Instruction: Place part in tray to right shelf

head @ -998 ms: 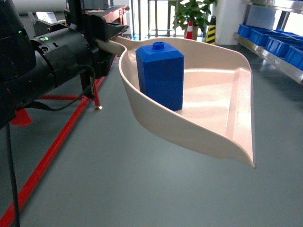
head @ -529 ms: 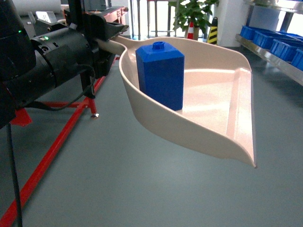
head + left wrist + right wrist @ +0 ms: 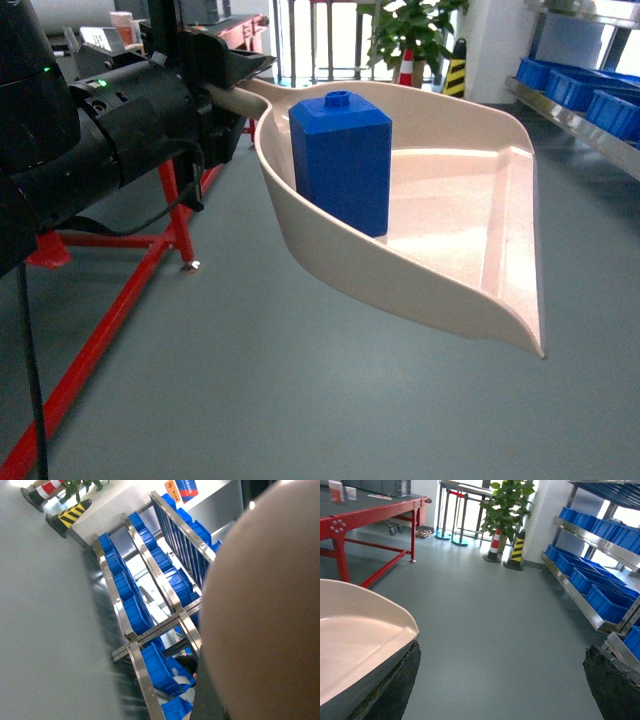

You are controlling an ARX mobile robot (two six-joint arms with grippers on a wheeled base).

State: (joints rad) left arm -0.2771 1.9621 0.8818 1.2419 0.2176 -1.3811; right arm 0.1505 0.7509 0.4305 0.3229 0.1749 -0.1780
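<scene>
Left arm: matte black, bulky cylindrical housings; small green indicator light lit; black cable looped beneath.

**Around the open floor**

Seen from the right pincer, grey floor stretches straight ahead. Far ahead and slightly right stands a potted plant. A red-and-white cone and a yellow-and-black striped post stand just beside each other at its foot. To the pincer's left runs a red-framed table with a dark top. To its right, blue crates sit in rows, one row above another.
</scene>
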